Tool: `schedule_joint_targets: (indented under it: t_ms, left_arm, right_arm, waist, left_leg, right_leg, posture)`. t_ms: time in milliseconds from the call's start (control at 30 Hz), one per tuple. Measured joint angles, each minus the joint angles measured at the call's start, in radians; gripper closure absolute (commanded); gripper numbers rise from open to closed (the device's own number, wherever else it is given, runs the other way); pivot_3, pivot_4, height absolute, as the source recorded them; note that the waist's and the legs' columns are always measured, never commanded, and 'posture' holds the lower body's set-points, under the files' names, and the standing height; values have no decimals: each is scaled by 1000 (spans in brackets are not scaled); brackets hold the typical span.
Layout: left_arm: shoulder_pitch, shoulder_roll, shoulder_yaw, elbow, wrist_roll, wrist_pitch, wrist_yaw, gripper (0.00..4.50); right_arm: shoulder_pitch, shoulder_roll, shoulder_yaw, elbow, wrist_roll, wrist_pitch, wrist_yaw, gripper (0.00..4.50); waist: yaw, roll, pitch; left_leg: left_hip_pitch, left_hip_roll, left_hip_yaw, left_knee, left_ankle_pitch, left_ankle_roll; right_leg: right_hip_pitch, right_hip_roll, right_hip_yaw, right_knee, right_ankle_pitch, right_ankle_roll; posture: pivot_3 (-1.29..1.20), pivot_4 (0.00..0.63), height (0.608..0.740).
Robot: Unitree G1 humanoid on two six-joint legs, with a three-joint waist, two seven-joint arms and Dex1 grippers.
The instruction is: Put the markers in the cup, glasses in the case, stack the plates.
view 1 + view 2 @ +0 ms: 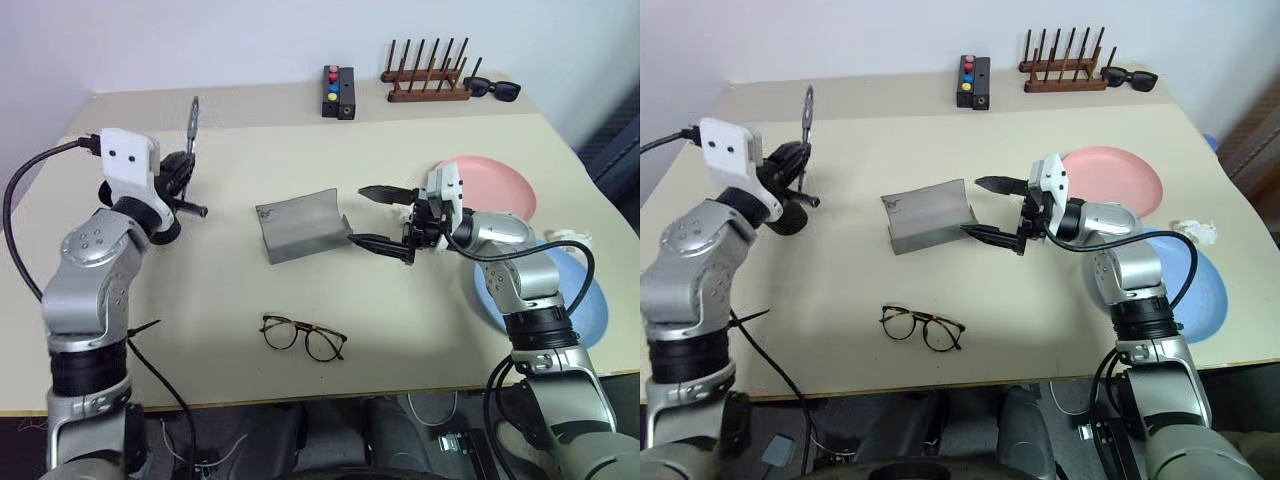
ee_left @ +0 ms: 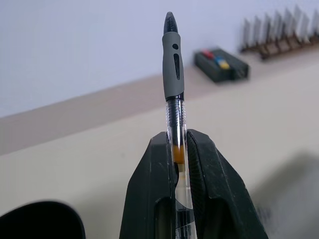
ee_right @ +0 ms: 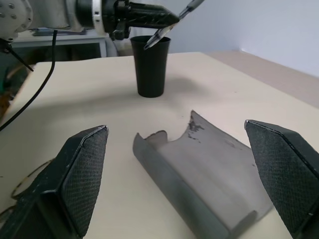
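My left gripper (image 2: 178,137) is shut on a marker (image 1: 193,120), a slim pen with a grey grip and a clear barrel that stands nearly upright. It hangs just above the black cup (image 3: 150,67), with the marker's lower end at the cup's rim. My right gripper (image 1: 362,215) is open and points at the right end of the grey case (image 1: 300,225), which lies open mid-table. The glasses (image 1: 303,336) lie flat near the front edge. The pink plate (image 1: 495,185) and the blue plate (image 1: 590,300) lie side by side at the right, partly under my right arm.
A black box with coloured buttons (image 1: 338,92), a wooden peg rack (image 1: 427,75) and black sunglasses (image 1: 492,89) stand along the back edge. A small white crumpled thing (image 1: 567,238) lies by the plates. A black cable (image 1: 30,180) loops off my left wrist.
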Motion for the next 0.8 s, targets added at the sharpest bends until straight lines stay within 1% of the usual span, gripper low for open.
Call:
schedule_joint_targets:
  t_ms: [100, 200, 367, 500, 667, 800]
  left_arm:
    - [-29, -41, 34, 24, -1, -79, 51, 4443]
    - [-42, -46, 68, 29, -1, -130, 79, 4443]
    - [-40, -18, 122, 36, 4, -229, 90, 4443]
    - [-22, 10, 162, 43, -9, -272, 71, 4443]
    - [14, 19, 167, 65, 4, -329, 66, 4443]
    - [43, 32, 156, 78, 53, -390, 73, 4443]
  right_arm:
    - [-5, 0, 0, 25, -3, -8, 16, 0]
    - [-15, 0, 0, 44, -3, -12, 39, 0]
    - [-46, -4, -3, 58, 19, 8, 88, 0]
    - [-46, -5, -14, 58, 58, 18, 126, 0]
    - [-76, -5, -37, 58, 95, 40, 155, 0]
    - [-91, -5, -45, 61, 97, 43, 166, 0]
  waist:
    - [0, -1, 0]
    - [-1, -1, 0]
    - [-1, -1, 0]
    - [1, -1, 0]
    - [3, -1, 0]
    - [3, -1, 0]
  left_leg:
    - [0, 0, 0, 0, 0, 0]
    - [0, 0, 0, 0, 0, 0]
    - [0, 0, 0, 0, 0, 0]
    - [0, 0, 0, 0, 0, 0]
    - [0, 0, 0, 1, 0, 0]
    - [0, 0, 0, 0, 0, 0]
  right_leg:
    - [0, 0, 0, 0, 0, 0]
    - [0, 0, 0, 0, 0, 0]
    - [0, 0, 0, 0, 0, 0]
    - [0, 0, 0, 0, 0, 0]
    - [0, 0, 0, 0, 0, 0]
    - [0, 0, 0, 0, 0, 0]
  posture:
    - [0, 150, 740]
    - [0, 150, 740]
    - [0, 150, 740]
    - [0, 150, 740]
    - [0, 150, 740]
    - [0, 150, 740]
